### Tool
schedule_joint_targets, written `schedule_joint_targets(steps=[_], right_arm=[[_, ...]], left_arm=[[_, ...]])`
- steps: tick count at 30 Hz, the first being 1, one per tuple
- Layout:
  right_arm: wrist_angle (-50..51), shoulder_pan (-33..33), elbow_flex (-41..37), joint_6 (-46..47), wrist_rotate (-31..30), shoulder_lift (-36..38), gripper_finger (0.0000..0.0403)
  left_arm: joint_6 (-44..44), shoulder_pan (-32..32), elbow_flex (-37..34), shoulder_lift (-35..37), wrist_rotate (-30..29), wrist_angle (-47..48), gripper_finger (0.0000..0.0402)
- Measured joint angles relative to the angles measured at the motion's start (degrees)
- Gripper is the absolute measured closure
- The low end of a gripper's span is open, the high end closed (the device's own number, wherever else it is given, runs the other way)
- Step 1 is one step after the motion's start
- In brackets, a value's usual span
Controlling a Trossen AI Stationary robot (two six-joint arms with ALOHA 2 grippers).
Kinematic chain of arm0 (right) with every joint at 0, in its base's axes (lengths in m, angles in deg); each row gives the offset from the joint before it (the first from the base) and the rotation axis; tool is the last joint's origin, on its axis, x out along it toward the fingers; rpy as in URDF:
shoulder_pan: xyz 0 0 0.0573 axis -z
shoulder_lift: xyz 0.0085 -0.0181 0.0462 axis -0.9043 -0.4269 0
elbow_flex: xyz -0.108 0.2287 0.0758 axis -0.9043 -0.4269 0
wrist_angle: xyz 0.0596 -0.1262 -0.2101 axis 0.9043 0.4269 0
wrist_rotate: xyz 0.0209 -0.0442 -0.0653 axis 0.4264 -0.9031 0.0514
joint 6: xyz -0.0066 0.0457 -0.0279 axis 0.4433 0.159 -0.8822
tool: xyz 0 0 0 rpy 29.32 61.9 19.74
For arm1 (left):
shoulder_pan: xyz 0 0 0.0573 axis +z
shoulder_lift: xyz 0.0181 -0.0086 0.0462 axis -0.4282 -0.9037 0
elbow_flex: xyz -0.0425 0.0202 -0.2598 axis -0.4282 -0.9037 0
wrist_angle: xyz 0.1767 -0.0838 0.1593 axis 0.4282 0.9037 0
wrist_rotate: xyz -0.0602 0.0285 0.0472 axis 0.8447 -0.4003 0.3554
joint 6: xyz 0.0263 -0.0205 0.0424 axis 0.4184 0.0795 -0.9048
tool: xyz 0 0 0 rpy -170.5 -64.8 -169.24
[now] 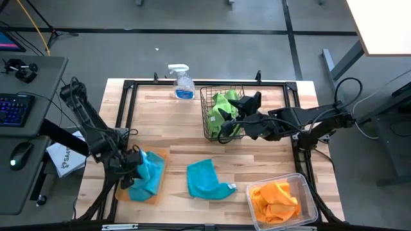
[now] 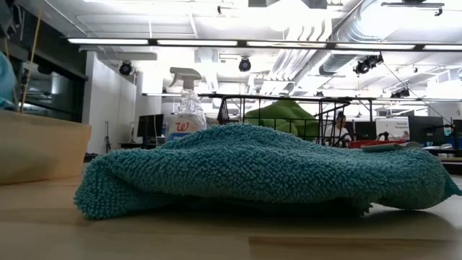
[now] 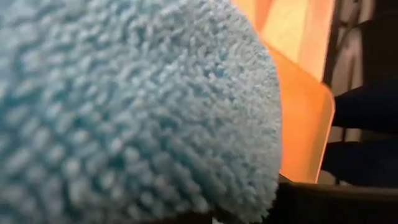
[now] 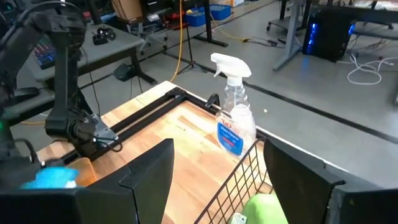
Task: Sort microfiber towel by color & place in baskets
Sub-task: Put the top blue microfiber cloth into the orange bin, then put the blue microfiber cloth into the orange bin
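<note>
My left gripper (image 1: 131, 168) is low at the table's near-left, right against a turquoise towel (image 1: 151, 173) that lies heaped in the orange bin (image 1: 160, 153). In the left wrist view this towel (image 3: 124, 112) fills most of the picture, with the orange bin behind it. A second turquoise towel (image 1: 205, 179) (image 2: 260, 170) lies crumpled on the wood at centre near. My right gripper (image 1: 236, 114) (image 4: 217, 155) hovers open over the black wire basket (image 1: 209, 96), which holds green towels (image 1: 221, 106) (image 4: 264, 208). Orange towels (image 1: 276, 200) fill the clear bin (image 1: 308, 192).
A clear spray bottle (image 1: 183, 83) (image 4: 235, 121) with a blue label stands at the table's far edge, just left of the wire basket. A black metal frame (image 1: 128, 96) borders the tabletop. Bare wood lies between the orange bin, the basket and the middle towel.
</note>
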Motion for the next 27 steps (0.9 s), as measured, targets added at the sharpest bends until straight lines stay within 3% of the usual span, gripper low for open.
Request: schedule_joint_targets(steps=[3,7,12,16,21,27], right_arm=[[0.3,0.0,0.0,1.4,0.0,0.0,0.0158],[0.3,0.0,0.0,2.1,0.0,0.0,0.0158],[0.1,0.0,0.0,2.5,0.3,0.0,0.0158],[0.1,0.0,0.0,2.5,0.3,0.0,0.0158],[-0.1,0.0,0.0,2.5,0.3,0.0,0.0158],[-0.3,0.0,0.0,2.5,0.4,0.0,0.0158]], left_arm=[[-1.2,1.3,-2.3,-2.2,1.6,-5.7,0.0391],[0.8,4.3,-3.3,-5.6,8.6,-1.7,0.0366],[-1.3,9.2,-2.3,-6.5,15.7,-1.9,0.0299],[-9.4,12.9,1.9,-5.5,19.2,-1.2,0.0236],[-19.6,16.7,9.9,-4.7,19.3,3.9,0.0179],[-31.4,19.9,18.3,-4.9,16.8,19.4,0.0161]])
